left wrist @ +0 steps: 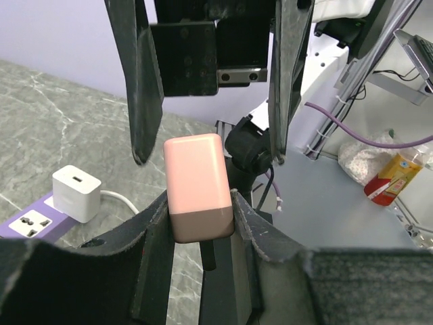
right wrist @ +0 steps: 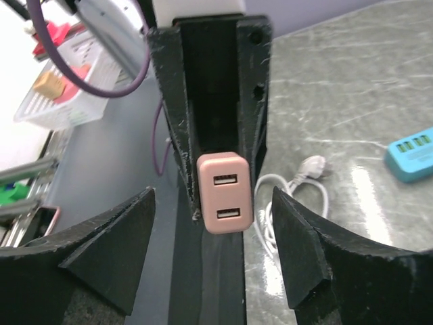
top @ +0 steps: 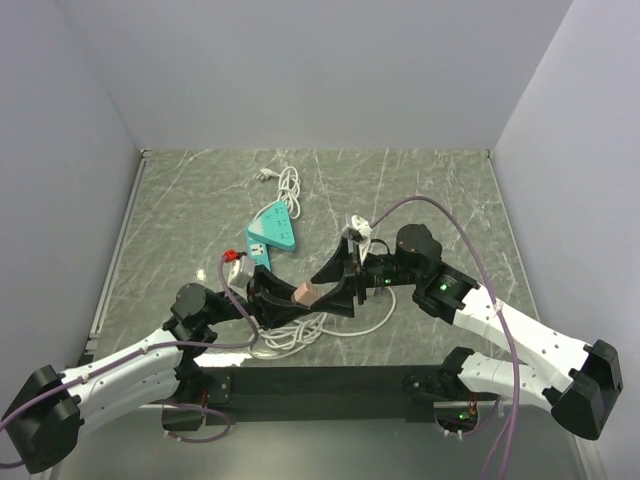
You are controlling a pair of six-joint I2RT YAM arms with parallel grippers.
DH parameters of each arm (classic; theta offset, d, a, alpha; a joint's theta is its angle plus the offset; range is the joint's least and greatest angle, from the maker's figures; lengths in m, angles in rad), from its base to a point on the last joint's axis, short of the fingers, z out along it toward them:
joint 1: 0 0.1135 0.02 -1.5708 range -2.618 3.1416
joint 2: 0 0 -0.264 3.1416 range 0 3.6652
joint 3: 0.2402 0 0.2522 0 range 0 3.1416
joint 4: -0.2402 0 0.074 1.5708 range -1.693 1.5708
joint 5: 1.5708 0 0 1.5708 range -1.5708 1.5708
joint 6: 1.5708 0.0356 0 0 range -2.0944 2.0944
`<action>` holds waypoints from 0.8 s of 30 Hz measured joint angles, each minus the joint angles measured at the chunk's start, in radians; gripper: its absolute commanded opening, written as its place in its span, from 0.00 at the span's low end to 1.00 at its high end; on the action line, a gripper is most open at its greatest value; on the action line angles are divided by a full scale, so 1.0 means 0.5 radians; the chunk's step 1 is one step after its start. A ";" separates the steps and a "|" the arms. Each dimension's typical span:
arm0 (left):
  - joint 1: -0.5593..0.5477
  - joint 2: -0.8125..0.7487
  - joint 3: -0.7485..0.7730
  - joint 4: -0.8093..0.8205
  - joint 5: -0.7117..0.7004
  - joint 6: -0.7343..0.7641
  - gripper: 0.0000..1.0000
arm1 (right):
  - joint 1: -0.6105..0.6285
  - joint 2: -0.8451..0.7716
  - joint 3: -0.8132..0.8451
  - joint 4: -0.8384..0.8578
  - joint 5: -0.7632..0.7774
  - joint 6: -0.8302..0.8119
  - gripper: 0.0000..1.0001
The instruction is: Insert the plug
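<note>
The left end effector (left wrist: pixel 200 233) clamps a pink cube adapter (left wrist: pixel 195 172). The right end effector (right wrist: pixel 214 196) stands wide open around it. The white plug (left wrist: pixel 76 193) sits on the power strip (left wrist: pixel 30 222).

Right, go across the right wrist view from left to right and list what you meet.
white plastic basket → pink USB adapter → small white pronged plug → teal power strip
</note>
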 measured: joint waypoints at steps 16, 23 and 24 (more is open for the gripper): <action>-0.004 -0.002 0.000 0.055 0.117 -0.017 0.01 | 0.088 0.117 0.000 0.157 -0.090 -0.015 0.01; -0.002 -0.015 0.000 0.028 0.092 -0.009 0.44 | 0.101 0.117 0.000 0.152 -0.053 -0.031 0.00; -0.002 -0.016 0.000 0.005 0.067 -0.001 0.74 | 0.104 0.113 0.002 0.131 -0.030 -0.045 0.00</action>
